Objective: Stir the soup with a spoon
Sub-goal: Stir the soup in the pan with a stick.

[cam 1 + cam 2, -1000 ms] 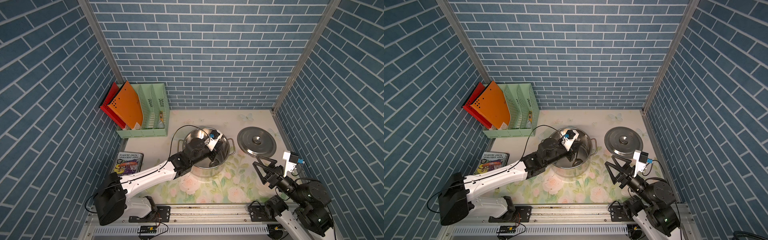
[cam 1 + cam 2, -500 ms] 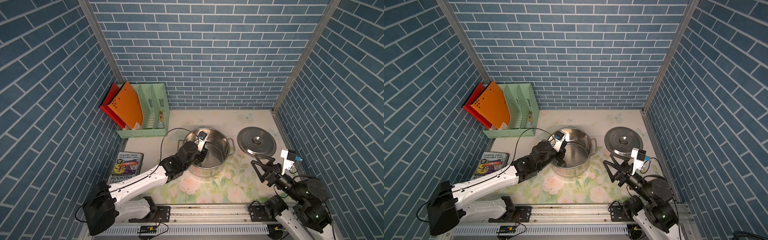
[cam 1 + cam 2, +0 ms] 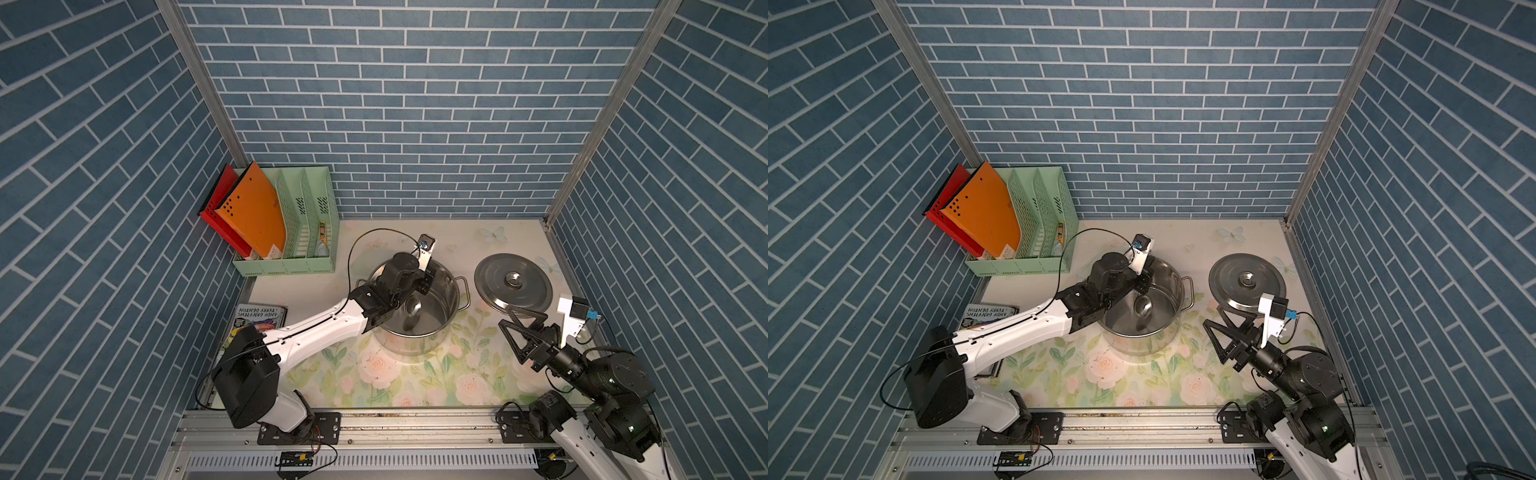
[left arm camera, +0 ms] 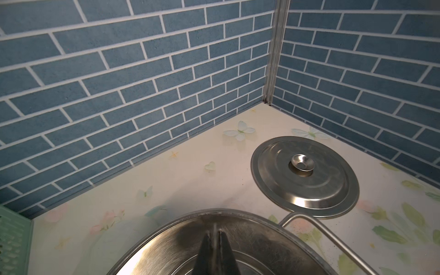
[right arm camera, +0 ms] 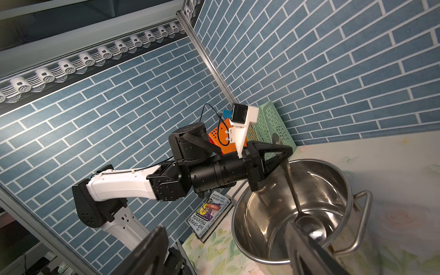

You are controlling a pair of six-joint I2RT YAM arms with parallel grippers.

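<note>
A shiny steel pot with loop handles stands mid-table. No soup shows in it, only bare steel. My left gripper hangs over the pot's far rim, shut on the spoon's thin handle. The spoon slants down into the pot. Its round bowl lies near the pot's bottom. In the right wrist view the left gripper pinches the handle near its top. My right gripper hovers open and empty, right of the pot.
The flat steel lid lies right of the pot, just behind my right gripper. A green file rack with orange and red folders stands back left. A book lies at the left edge. Brick walls close three sides.
My left gripper carried the spoon from the pot's right side to its left, then to the far rim. The right arm only shifted slightly.
</note>
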